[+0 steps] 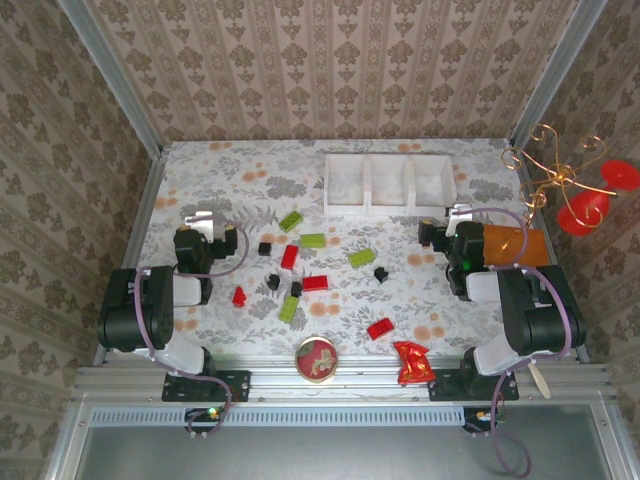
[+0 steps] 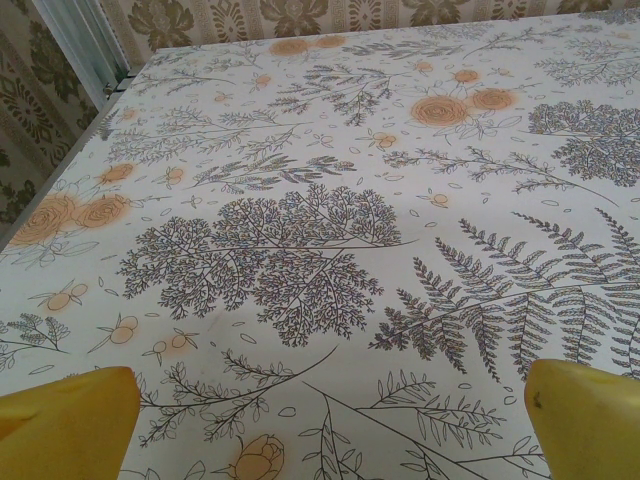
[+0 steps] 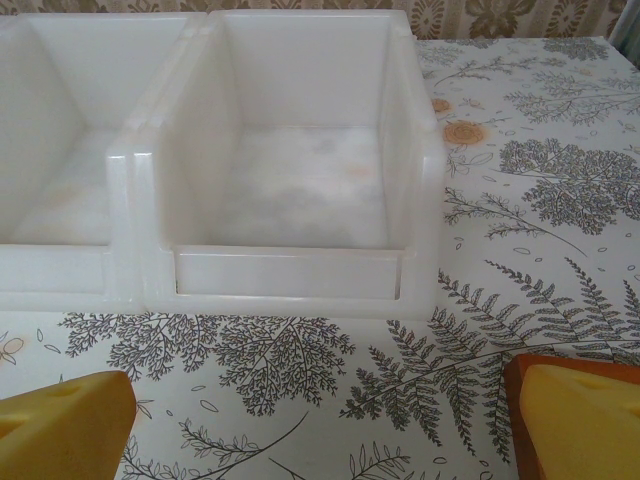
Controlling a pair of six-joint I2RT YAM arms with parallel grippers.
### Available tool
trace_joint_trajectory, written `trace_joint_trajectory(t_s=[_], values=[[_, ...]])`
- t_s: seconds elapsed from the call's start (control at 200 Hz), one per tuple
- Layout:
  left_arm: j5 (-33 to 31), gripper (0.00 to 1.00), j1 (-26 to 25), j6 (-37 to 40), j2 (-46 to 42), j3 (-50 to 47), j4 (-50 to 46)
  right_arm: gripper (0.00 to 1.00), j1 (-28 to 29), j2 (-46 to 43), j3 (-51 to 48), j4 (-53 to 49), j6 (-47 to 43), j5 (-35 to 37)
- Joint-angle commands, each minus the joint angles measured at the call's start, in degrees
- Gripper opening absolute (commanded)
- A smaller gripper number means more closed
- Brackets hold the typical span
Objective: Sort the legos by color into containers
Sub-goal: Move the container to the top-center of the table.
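The legos lie scattered mid-table: lime-green bricks [image 1: 291, 221] [image 1: 312, 240] [image 1: 361, 258] [image 1: 288, 308], red bricks [image 1: 289, 257] [image 1: 315, 283] [image 1: 239, 296] [image 1: 380, 328] and tiny black ones [image 1: 264, 248] [image 1: 273, 282] [image 1: 380, 272]. The white three-compartment tray [image 1: 366, 210] stands at the back with nothing in it; its right compartment [image 3: 290, 275] faces my right gripper [image 3: 325, 440]. That gripper [image 1: 455, 215] is open just in front of the tray's right end. My left gripper [image 1: 200, 220] hovers left of the bricks, open [image 2: 330, 440] over bare patterned cloth.
A round red-topped tin [image 1: 317, 359] and a crumpled red wrapper [image 1: 412, 362] sit at the near edge. A flat orange board [image 1: 515, 245] lies under the right arm, its corner [image 3: 518, 420] by the right finger. A gold wire ornament with red balls [image 1: 575, 195] hangs at the right wall.
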Motion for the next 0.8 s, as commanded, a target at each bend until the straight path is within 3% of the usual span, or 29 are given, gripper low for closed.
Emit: trace_joint_trajectory(t_s=[0.0,0.33,0.56,0.795], values=[[-0.1,1.0,-0.2,1.1,-0.1,1.5,-0.1,1.0,0.1,-0.9,1.1,-0.7,0.9,0.9],[-3.9,1.0,0.7,-1.6,-6.9,-0.1,-2.9,1.0,0.1,-6.1,7.2,-15.4,0.9,1.8],[-8.1,1.0,0.5,-2.9,-15.3,1.4,-12.0,1.0,1.0,-11.4,13.3,-28.1,4.2,3.4],[-10.2,1.0,0.5,-13.1,-21.2,5.5,-22.8,1.0,5.9,-10.2,22.4,-41.4,11.0,8.5]])
